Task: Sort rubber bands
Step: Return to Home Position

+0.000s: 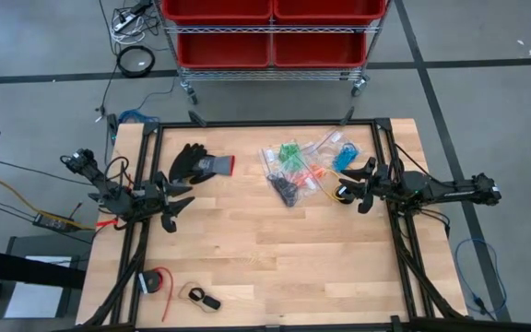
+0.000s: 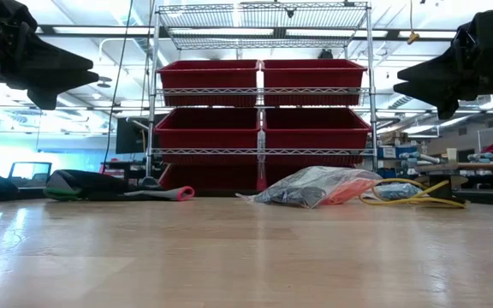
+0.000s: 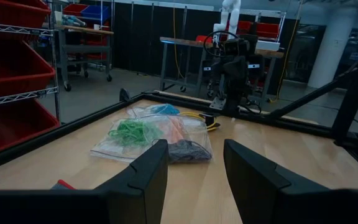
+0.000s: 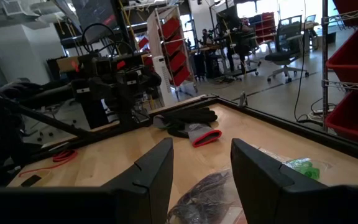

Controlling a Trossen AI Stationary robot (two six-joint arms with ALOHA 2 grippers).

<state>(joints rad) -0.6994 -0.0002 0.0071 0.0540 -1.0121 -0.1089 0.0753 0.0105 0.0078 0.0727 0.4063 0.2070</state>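
Left gripper (image 1: 184, 195) and right gripper (image 1: 347, 184) held above the table, fingers of both spread and empty, rubber bands (image 1: 290, 152) in clear zip bags (image 3: 107, 149) lying between them, just beside the right fingertips, well ahead of the left's, black glove (image 1: 199, 164) near the left fingers.

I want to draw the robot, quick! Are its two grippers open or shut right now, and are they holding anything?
Left gripper: open, holding nothing.
Right gripper: open, holding nothing.
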